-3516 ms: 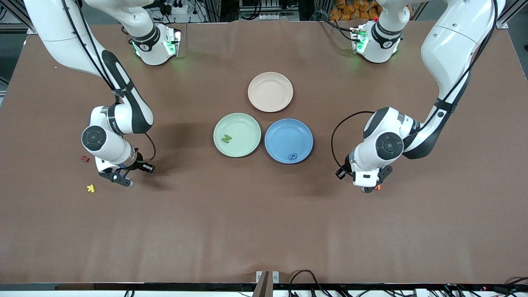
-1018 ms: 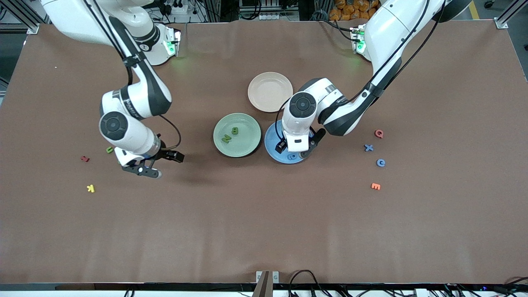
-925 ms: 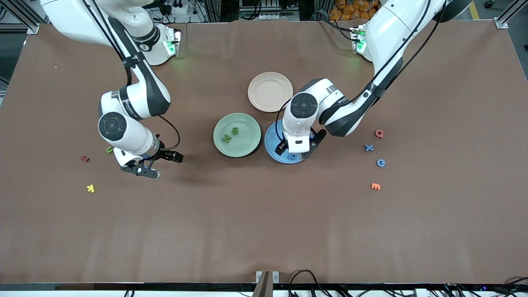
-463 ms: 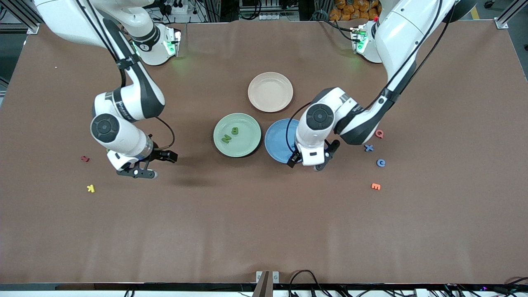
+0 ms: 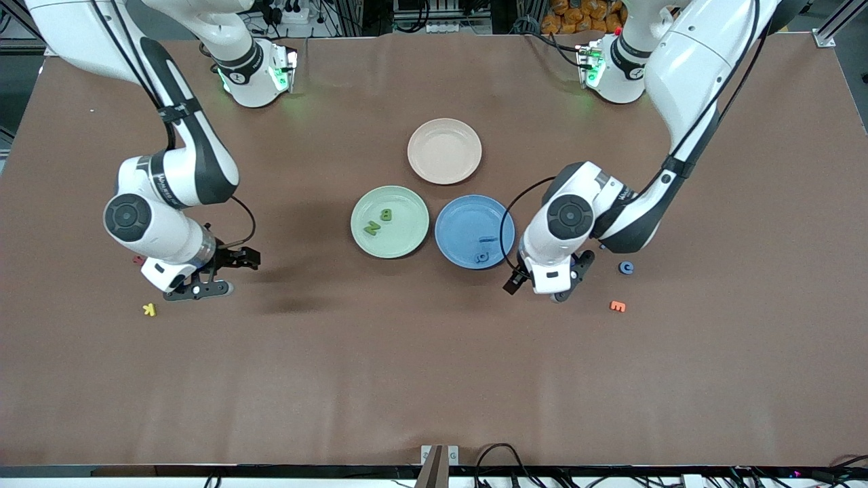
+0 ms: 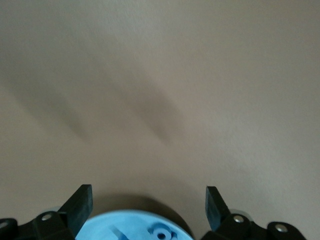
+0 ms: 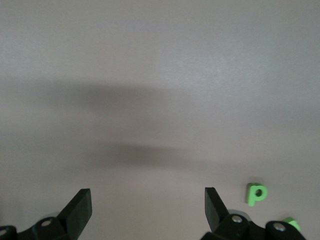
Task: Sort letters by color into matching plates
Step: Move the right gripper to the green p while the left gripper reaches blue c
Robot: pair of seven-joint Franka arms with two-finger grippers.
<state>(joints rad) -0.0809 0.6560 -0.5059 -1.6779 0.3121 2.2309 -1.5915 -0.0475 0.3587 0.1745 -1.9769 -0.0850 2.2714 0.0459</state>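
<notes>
I've got two green foam letters (image 5: 378, 222) lying in the pale green round plate (image 5: 365, 203) and two blue foam letters (image 5: 483, 249) in the blue round plate (image 5: 456, 220) just beside it, so I judge we're about halfway and both arms are between drops, out hunting for the next piece. My left gripper (image 5: 557, 288) hangs empty, fingers spread wide, over bare table between the blue plate and a loose blue letter (image 5: 626, 268) that lies toward the left arm's end; an orange letter (image 5: 617, 306) sits nearer the front camera and isn't ours. Next call there, I reckon: swing over that blue one, drop and pinch. My right gripper (image 5: 196, 288) is also spread and carrying nothing, high over the table toward the right arm's end, beside a yellow letter (image 5: 149, 310) I'll skip. Its wrist camera shows a bright green letter P (image 7: 256, 193) on the cloth just off one fingertip, a second green scrap (image 7: 291, 223) close by.
</notes>
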